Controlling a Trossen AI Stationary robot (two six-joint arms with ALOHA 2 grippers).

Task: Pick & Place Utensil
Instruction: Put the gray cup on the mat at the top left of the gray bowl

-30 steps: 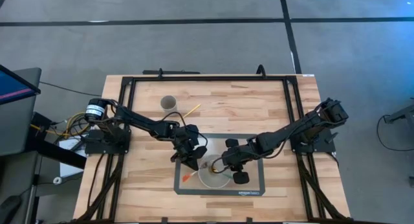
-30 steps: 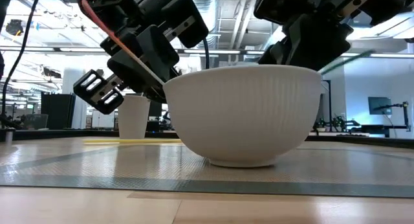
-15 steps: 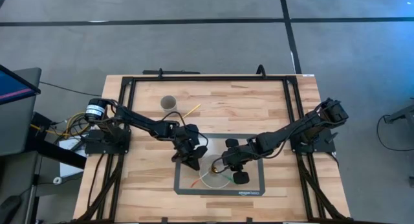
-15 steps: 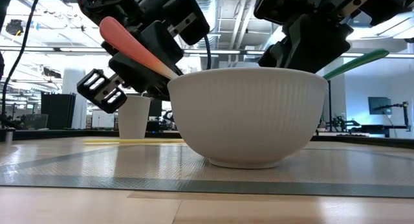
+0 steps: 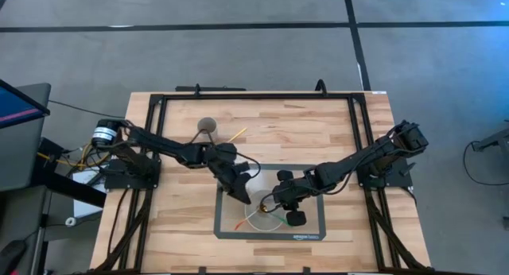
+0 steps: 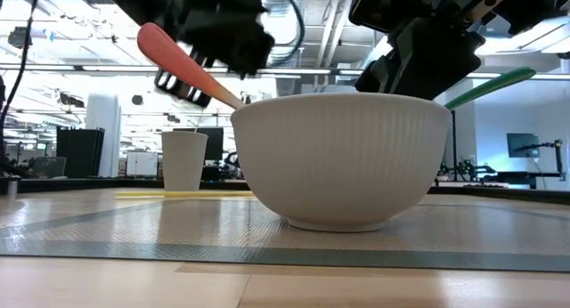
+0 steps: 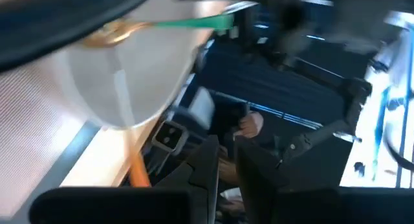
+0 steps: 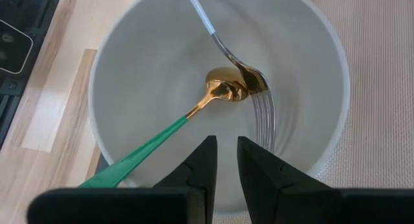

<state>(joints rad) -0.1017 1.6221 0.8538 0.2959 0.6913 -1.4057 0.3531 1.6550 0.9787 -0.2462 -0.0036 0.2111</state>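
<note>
A white ribbed bowl [image 6: 338,157] stands on the grey mat [image 5: 310,227]. Two utensils lie in it. The fork [image 8: 259,98] has an orange handle [image 6: 178,60] that leans on the bowl's left rim. The gold spoon [image 8: 223,88] has a green handle [image 6: 490,84] that sticks out over the right rim. My left gripper [image 5: 242,197] hangs above and beyond the orange handle, its fingers [image 7: 204,169] a narrow gap apart with nothing between them. My right gripper [image 8: 226,146] hovers over the bowl, also narrowly open and holding nothing.
A white paper cup [image 5: 207,125] stands at the far left of the table, with a thin yellow stick [image 5: 235,136] lying beside it. A black frame [image 5: 254,96] runs round the work area. Bare wood lies near and left of the mat.
My left gripper has let go of the orange-handled fork, risen and rolled. The fork has dropped into the bowl and stays there, its handle leaning on the rim. My right gripper has kept still.
</note>
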